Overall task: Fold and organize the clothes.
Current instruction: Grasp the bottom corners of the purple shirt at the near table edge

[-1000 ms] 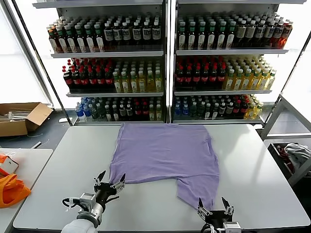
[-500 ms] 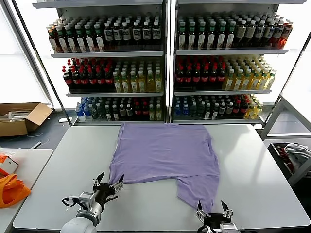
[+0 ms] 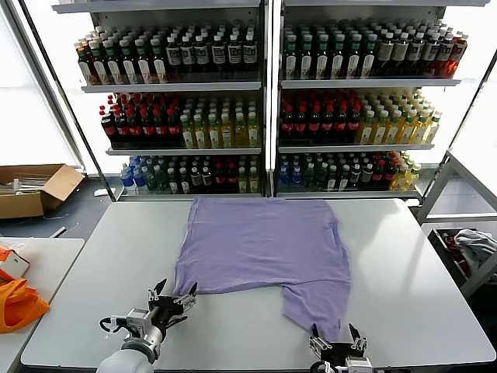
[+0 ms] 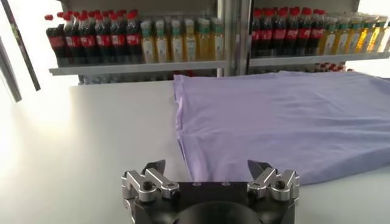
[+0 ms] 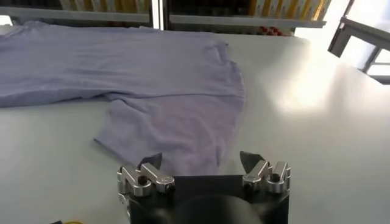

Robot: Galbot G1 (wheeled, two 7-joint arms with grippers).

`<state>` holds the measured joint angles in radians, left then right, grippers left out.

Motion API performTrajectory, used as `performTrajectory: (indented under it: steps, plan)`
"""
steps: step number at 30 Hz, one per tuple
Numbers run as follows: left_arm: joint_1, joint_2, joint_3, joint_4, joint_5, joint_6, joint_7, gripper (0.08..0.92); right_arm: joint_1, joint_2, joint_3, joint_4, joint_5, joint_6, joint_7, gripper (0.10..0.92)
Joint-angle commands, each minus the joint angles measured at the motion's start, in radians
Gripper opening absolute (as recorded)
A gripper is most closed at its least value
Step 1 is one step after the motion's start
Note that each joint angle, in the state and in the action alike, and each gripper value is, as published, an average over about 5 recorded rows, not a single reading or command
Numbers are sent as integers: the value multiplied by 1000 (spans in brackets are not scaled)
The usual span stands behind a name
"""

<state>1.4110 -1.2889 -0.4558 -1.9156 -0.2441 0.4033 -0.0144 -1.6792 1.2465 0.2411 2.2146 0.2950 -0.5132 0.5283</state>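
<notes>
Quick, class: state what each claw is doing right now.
Left claw: open, empty, at the thin lavender T-shirt's near corner.
Right claw: open, empty, at its sleeve.

Head: you look down from above the near edge | wrists: low, close, facing far | shared: T-shirt (image 3: 264, 252), table (image 3: 419, 287)

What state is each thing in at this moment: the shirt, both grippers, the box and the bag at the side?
Lavender T-shirt: lying flat on the table, partly folded, one sleeve sticking out toward the robot.
Left gripper: open, holding nothing, at the shirt's near left corner.
Right gripper: open, holding nothing, just before the sleeve's edge.
Cardboard box: open, on the floor.
Orange bag: slumped on the side table.
</notes>
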Motion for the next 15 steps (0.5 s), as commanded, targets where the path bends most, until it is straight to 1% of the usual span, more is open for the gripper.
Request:
performTrajectory:
  steps: [1,3,6,9,15]
  plan:
    - [10,2,4,5,0,2,2,822,0,2,-5,-5,1,-3,-1,813]
    - [11,2,6,7,1,2,1,821,-3,0,-5,-5,2,-1,-1,783]
    - [18,2,14,5,8,1,-1,791,-8,-1,-7,-5,2,2,1,705]
    - [27,1,19,1,16,1,-1,719,-13,-3,-8,-6,3,4,0,619]
    - [39,-1,22,-6,31,3,0,545,-19,-4,-6,-6,39,13,4,445]
